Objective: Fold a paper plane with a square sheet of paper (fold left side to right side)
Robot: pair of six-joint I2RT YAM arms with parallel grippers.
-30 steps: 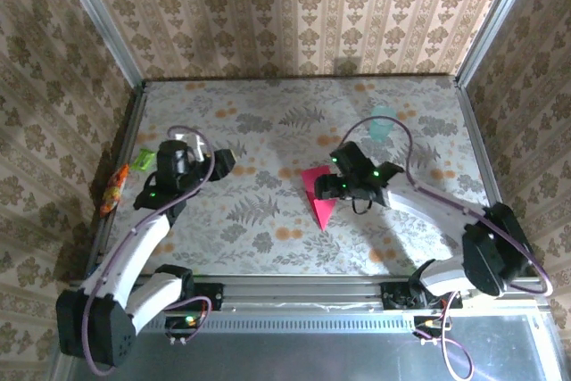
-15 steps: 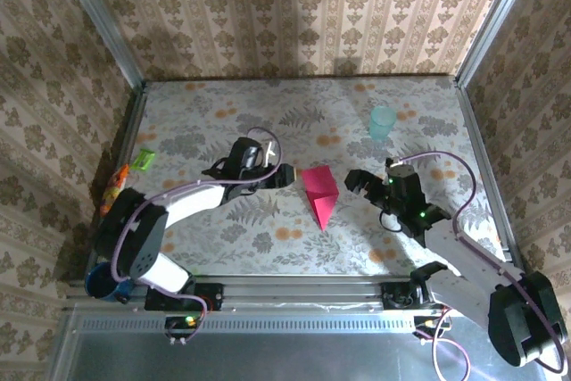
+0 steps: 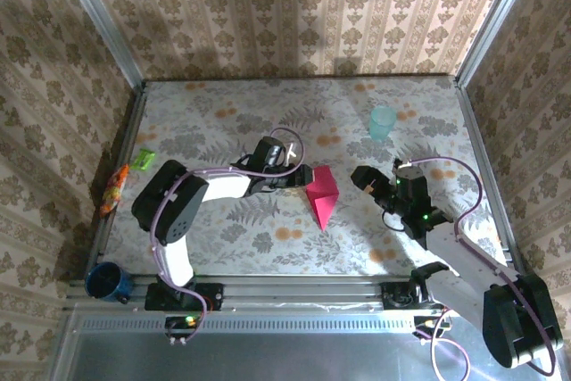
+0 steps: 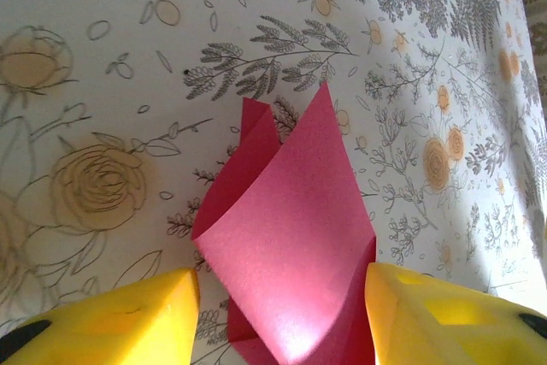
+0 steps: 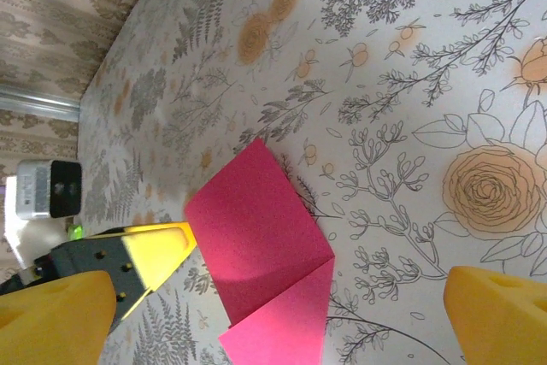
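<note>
The square sheet of paper [image 3: 321, 194] is magenta-red and lies mid-table, partly folded into a kite shape whose tip points toward the near edge. My left gripper [image 3: 299, 176] is at its left edge. In the left wrist view a curled, raised flap of the paper [image 4: 291, 237] stands between the two yellow fingers [image 4: 120, 318], which are apart, so the left gripper [image 4: 282, 318] is open around it. My right gripper [image 3: 366, 180] hovers open just right of the sheet with nothing between its fingers. In the right wrist view the paper [image 5: 265, 237] lies ahead of the right gripper [image 5: 278, 322].
A pale teal cup [image 3: 383, 121] stands at the back right. Green [image 3: 141, 160] and orange [image 3: 113, 187] packets lie by the left wall. A blue mug [image 3: 105, 281] sits at the near left corner. Metal rails edge the table.
The left arm swung in from the left side to the paper's left edge and narrowed its jaws around a lifted flap. The right gripper backed off the paper to the right and opened.
</note>
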